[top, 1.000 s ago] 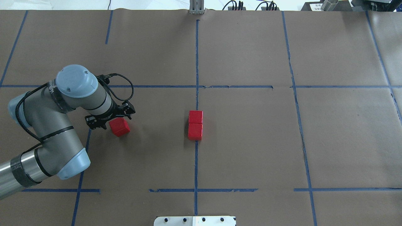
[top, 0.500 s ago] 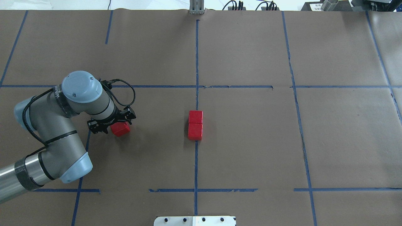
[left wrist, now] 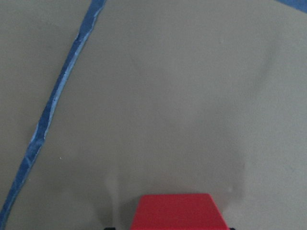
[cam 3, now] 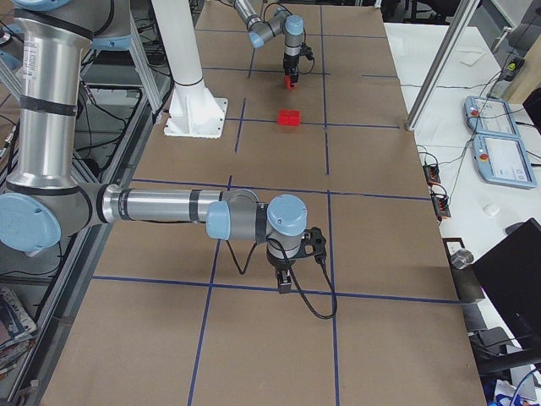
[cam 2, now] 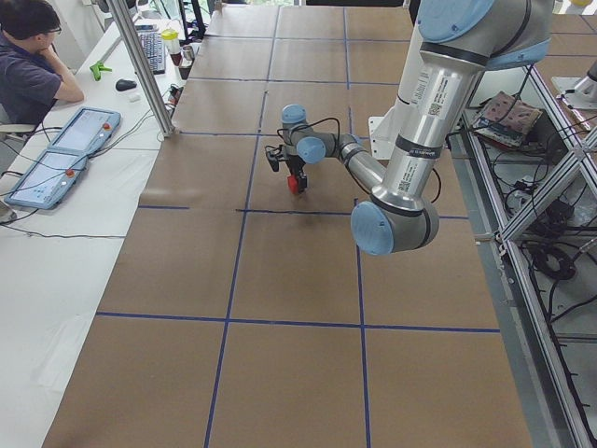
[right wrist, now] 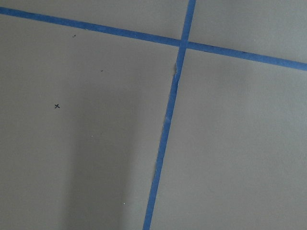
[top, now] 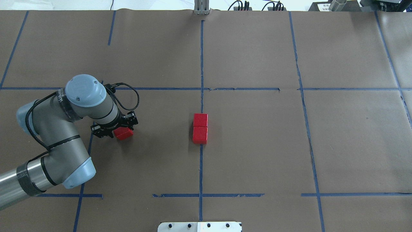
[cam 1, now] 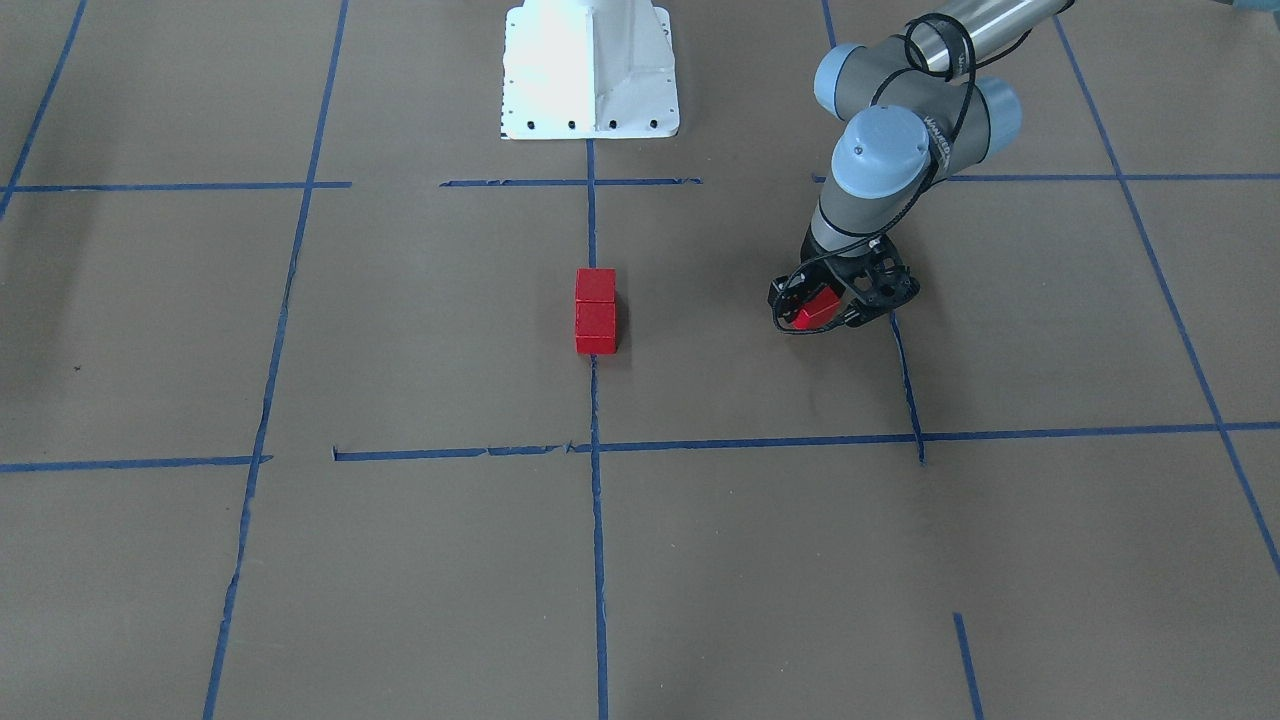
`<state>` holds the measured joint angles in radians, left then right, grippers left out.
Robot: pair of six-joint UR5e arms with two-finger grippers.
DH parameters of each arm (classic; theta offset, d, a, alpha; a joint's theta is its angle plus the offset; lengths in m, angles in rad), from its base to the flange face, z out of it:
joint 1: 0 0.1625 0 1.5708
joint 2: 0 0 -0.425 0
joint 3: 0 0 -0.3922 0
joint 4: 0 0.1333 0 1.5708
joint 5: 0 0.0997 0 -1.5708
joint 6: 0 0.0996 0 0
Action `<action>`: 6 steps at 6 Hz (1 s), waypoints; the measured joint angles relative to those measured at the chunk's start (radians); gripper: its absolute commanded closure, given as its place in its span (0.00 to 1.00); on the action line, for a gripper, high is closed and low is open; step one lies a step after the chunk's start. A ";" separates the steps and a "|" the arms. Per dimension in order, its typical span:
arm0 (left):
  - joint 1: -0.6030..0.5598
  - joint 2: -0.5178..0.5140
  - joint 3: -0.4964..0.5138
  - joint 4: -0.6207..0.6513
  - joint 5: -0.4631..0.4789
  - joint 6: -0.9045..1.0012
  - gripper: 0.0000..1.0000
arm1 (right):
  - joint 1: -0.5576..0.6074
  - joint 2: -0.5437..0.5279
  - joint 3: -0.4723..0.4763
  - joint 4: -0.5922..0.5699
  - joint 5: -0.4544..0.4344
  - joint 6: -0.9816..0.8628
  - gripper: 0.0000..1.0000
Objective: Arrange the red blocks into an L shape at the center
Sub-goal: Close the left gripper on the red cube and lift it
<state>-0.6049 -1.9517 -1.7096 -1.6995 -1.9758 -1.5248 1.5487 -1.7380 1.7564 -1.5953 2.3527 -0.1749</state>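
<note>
Two red blocks (top: pixel 200 120) (top: pixel 200 135) lie touching, one behind the other, on the vertical blue tape line at the center (top: pixel 201 103); they also show in the front view (cam 1: pixel 596 285) (cam 1: pixel 596 328). A third red block (top: pixel 125 134) (cam 1: pixel 812 312) sits on the paper well to the left. My left gripper (top: pixel 119 130) (cam 1: pixel 826 308) is down over it and still open, a black finger on each side. In the left wrist view that block (left wrist: pixel 177 213) fills the bottom edge. My right gripper (cam 3: pixel 285 283) hangs over bare paper far off; it is open.
The white robot base (cam 1: pixel 590 70) stands at the table's near edge in the overhead view (top: pixel 199 227). Blue tape lines grid the brown paper. A person (cam 2: pixel 28 65) sits at a side desk with control pendants. Cables and metal posts line the far edge.
The left arm has swung in and lowered its gripper onto the third red block, covering more of it. That block and the two at the center have stayed in place.
</note>
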 measured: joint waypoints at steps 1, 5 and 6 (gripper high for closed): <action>0.000 -0.001 0.001 0.000 0.001 0.000 0.22 | 0.000 0.000 0.000 0.000 0.000 0.000 0.00; -0.004 -0.003 0.002 0.000 0.022 -0.002 0.93 | 0.000 0.000 0.000 0.000 0.000 0.001 0.00; -0.013 -0.010 -0.006 0.004 0.023 -0.008 0.93 | 0.000 0.000 0.002 0.000 0.001 0.001 0.00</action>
<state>-0.6176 -1.9620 -1.7157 -1.6952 -1.9532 -1.5329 1.5492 -1.7380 1.7580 -1.5953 2.3536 -0.1734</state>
